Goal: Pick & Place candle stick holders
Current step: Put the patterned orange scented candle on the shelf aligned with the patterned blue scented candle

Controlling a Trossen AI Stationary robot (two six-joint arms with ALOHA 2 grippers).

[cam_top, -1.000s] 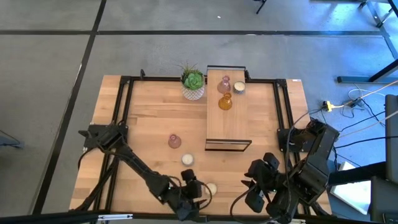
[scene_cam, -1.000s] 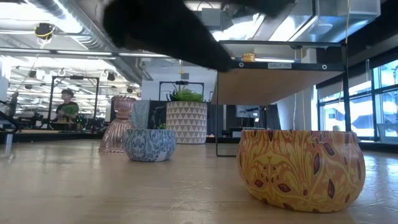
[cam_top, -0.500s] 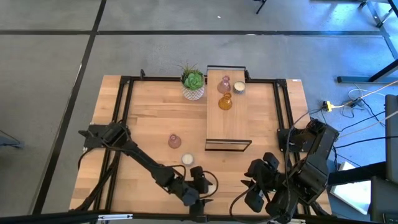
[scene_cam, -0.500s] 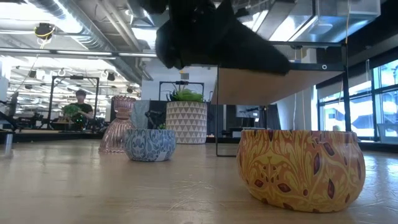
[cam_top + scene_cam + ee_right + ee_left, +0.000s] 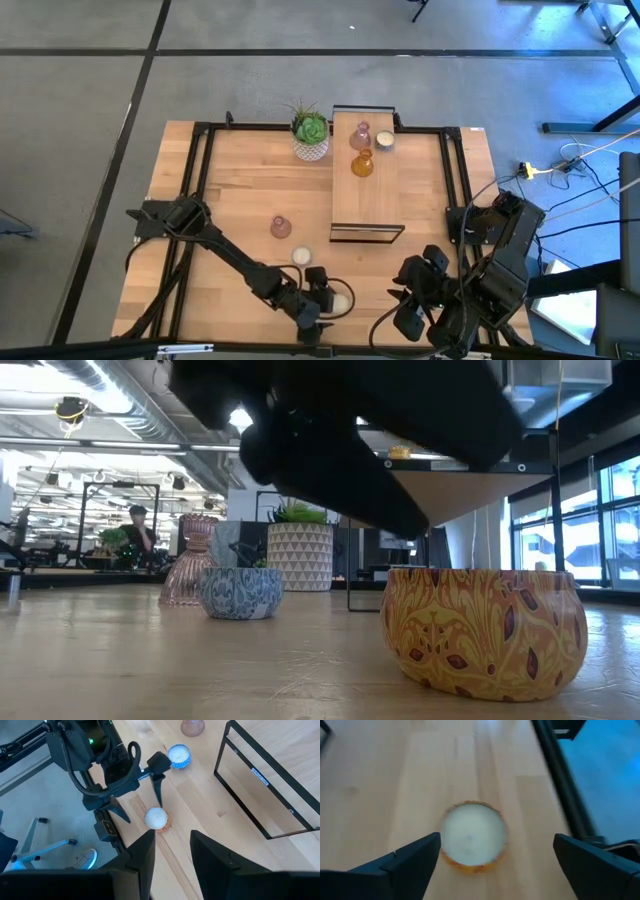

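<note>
Change, left hand (image 5: pixel 328 303): over the last second it is moving slightly closer and lower, still just left of the orange-patterned holder (image 5: pixel 341 300); its fingers are spreading from part-open to wide open.
Left hand state: open, empty, one finger either side of the orange-patterned holder in the left wrist view, not touching it.
Meaning for task: judged as the approach to a grasp; the hand is lining up on this holder, lowering and closing are not yet done.
Orange-patterned holder position: sitting on the bench near the middle of the front edge, upright, cream top showing.
Right hand (image 5: pixel 171 851): waiting over the front right part of the bench, fingers part-open, holding nothing.
Count, holders: six.
Count, on the wooden stand (image 5: pixel 364 200): three, at its rear end: pink glass holder (image 5: pixel 361 135), amber glass holder (image 5: pixel 362 164), white round holder (image 5: pixel 384 141).
Count, on the bench: three: brownish-pink glass holder (image 5: pixel 281 227), blue-patterned holder (image 5: pixel 301 256), orange-patterned holder.
Count, other: one succulent (image 5: pixel 311 135) in a white pot, at the rear edge, just beside the stand.
Progress: judged half placed, three remaining.
</note>
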